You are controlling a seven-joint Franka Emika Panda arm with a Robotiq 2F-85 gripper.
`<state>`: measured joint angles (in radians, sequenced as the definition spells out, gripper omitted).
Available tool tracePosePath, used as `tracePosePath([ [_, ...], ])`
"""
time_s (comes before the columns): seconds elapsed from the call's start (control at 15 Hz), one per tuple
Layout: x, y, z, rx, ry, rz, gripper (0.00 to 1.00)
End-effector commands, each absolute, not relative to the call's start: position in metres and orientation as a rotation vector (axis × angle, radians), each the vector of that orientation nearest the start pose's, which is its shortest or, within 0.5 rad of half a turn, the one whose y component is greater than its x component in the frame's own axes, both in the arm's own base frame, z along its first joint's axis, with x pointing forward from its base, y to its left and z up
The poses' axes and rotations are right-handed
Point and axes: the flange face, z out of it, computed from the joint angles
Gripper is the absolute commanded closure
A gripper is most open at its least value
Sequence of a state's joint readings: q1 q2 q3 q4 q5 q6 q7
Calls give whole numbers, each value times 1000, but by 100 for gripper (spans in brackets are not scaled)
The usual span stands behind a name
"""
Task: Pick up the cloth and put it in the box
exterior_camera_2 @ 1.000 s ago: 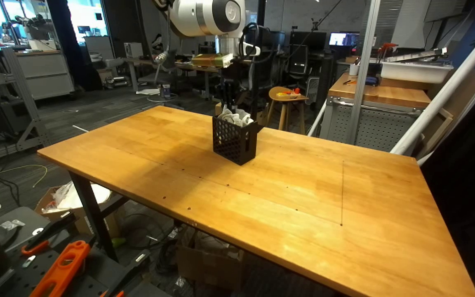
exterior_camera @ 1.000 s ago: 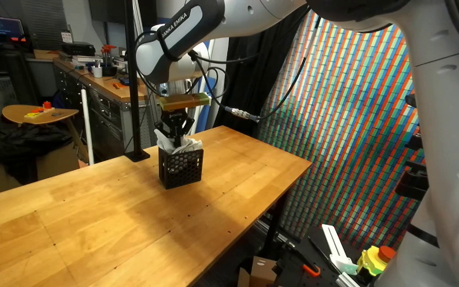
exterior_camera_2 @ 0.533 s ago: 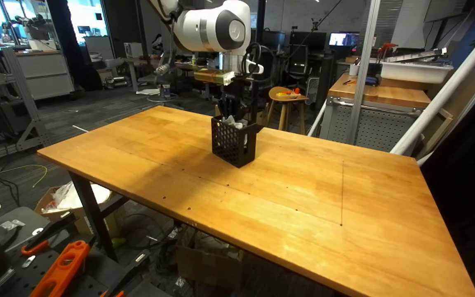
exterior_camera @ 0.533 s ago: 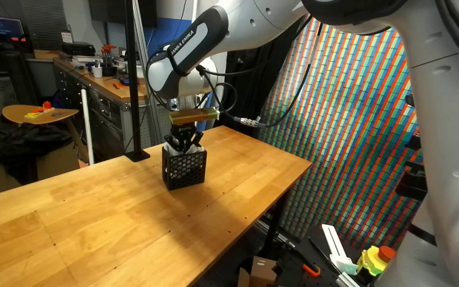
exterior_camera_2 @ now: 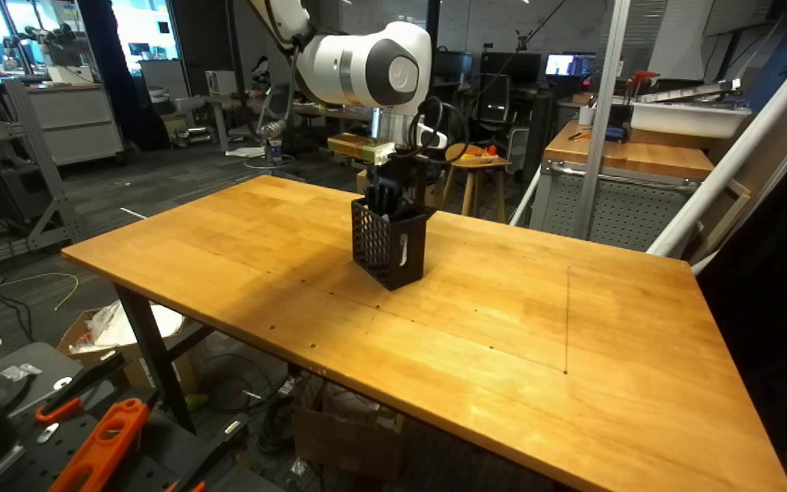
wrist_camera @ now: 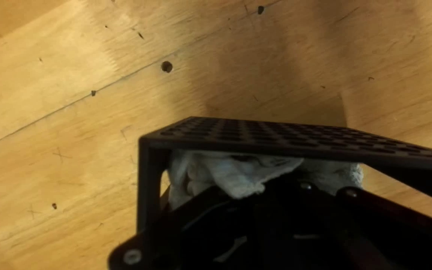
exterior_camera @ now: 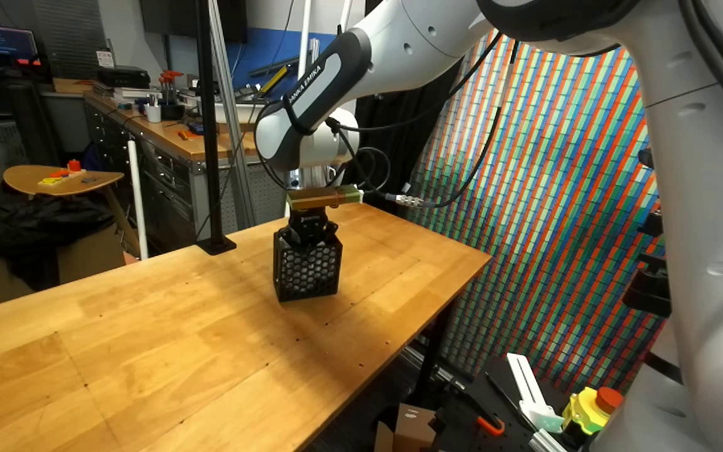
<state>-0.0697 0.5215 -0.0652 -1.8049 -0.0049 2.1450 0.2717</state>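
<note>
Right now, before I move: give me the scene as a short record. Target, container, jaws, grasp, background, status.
target: pale cloth, bunched up inside the box
container: black, open-topped, honeycomb-sided, standing on the wooden table
jaws: reaching down into the box, tips hidden
grasp: nearly shut, can't be told whether they hold the cloth
background: stool with red and yellow pieces on it
status: cloth in the box, release can't be confirmed

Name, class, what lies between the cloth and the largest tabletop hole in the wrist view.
In the wrist view, the box's perforated wall comes first after the cloth, then wooden tabletop runs to the hole.
</note>
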Motion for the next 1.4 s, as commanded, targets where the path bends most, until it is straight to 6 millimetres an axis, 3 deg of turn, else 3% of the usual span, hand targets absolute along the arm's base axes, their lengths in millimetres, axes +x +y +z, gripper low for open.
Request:
tracePosePath([
  [0.0,617,-87,249,-3107,596,276,89],
  [0.27,621,-81,273,-3155,520,231,89],
  [1.0,630,-59,368,-3294,346,-21,89],
  [1.33,635,-46,376,-3285,302,-61,88],
])
